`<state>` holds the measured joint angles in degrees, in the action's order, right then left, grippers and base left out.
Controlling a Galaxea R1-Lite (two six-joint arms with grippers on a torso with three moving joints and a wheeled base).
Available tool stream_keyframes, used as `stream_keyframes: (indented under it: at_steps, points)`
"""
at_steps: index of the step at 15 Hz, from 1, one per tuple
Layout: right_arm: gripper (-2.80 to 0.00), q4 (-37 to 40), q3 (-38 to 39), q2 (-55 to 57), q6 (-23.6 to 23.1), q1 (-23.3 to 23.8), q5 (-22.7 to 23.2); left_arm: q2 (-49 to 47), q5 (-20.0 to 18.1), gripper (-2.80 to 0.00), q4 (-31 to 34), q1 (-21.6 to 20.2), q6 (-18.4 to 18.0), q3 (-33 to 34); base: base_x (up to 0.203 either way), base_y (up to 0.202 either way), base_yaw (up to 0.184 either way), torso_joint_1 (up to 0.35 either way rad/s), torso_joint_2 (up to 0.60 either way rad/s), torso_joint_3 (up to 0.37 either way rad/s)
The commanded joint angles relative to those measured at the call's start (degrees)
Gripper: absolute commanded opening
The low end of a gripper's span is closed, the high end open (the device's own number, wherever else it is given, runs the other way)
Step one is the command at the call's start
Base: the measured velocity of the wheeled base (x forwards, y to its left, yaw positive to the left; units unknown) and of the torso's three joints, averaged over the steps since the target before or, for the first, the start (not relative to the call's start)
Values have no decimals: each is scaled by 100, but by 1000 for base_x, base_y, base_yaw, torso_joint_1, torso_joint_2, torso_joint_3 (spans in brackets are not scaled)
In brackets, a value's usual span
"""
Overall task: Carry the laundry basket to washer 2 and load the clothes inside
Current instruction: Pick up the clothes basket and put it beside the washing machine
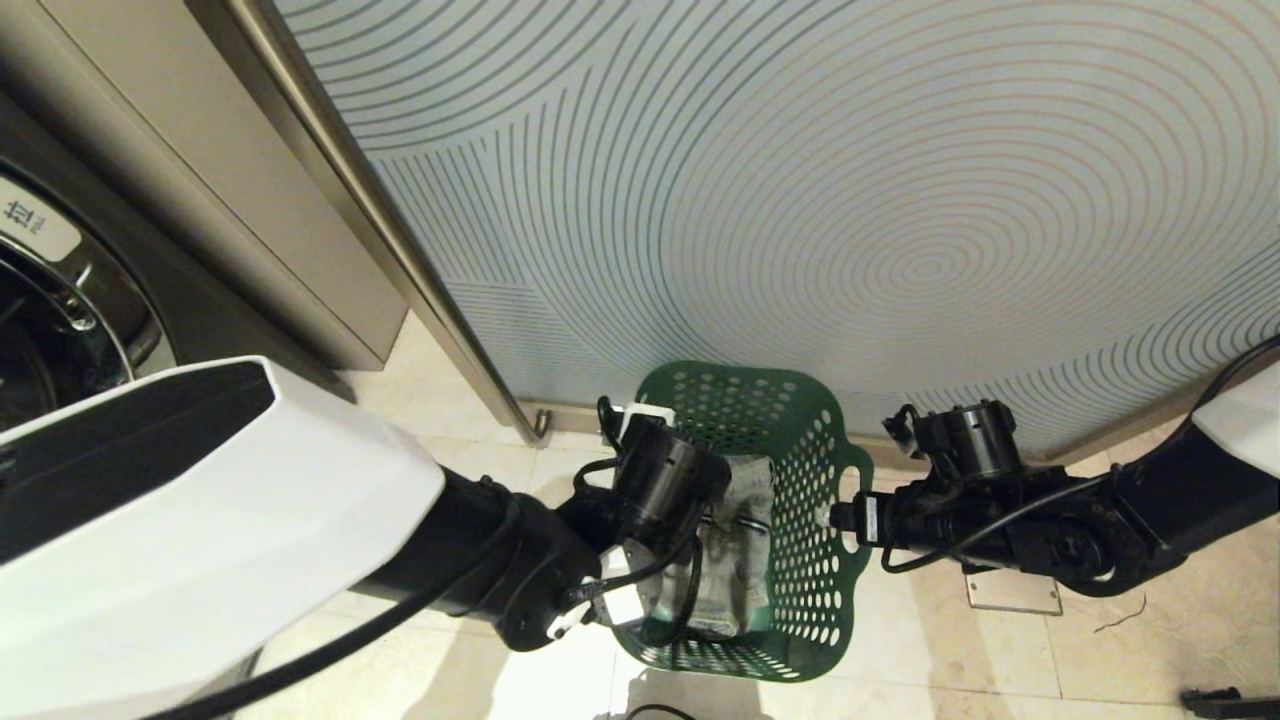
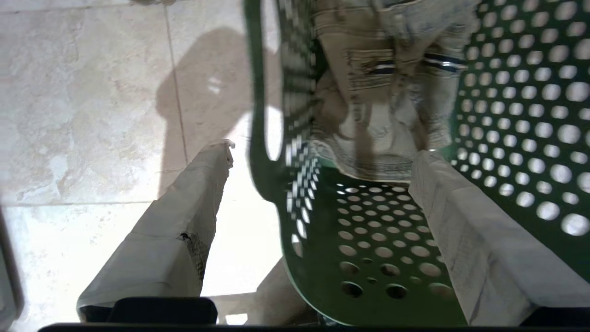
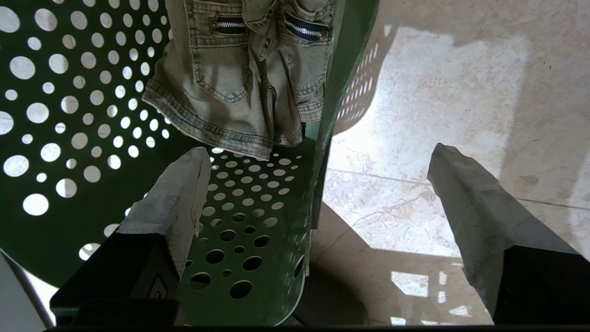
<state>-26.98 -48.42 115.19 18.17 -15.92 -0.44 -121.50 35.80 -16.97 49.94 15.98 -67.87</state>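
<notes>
Currently the washer [image 1: 60,300] sits well left of the green basket [image 1: 800,420], which rests on the floor holding denim clothes [image 1: 735,540]. Left gripper [image 2: 318,184] and right gripper [image 3: 318,184] straddle opposite basket walls, jaws wide, gripping nothing. Judged step: taking hold of the basket; next, both grippers must close on its walls.

Right gripper [image 3: 318,180] seen from behind its two padded fingers [image 3: 177,203], which stand wide apart and straddle the side wall of the green perforated laundry basket [image 3: 69,138]: one finger inside, the other outside over the pale tiled floor [image 3: 438,92]. Pale denim shorts [image 3: 244,83] (zip pockets visible) lie in the basket, just beyond the inner finger.
</notes>
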Motion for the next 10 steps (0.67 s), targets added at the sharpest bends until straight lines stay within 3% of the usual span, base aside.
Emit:
stream_keyframes:
  at_steps: [1, 7, 10]
  points:
    - [0, -18, -1, -23, 11, 1, 0, -117, 1, 0, -25, -125, 19, -5, 0, 0, 0, 0, 0, 0]
    - [0, -53, -9, -18, 29, -3, 9, -414, -13, 0, -87, -244, 13, -50, 0, 0, 0, 0, 0, 0]
    - [0, -85, -9, -74, 32, 1, 9, -733, -66, 0, -701, -241, -126, -52, 0, 0, 0, 0, 0, 0]
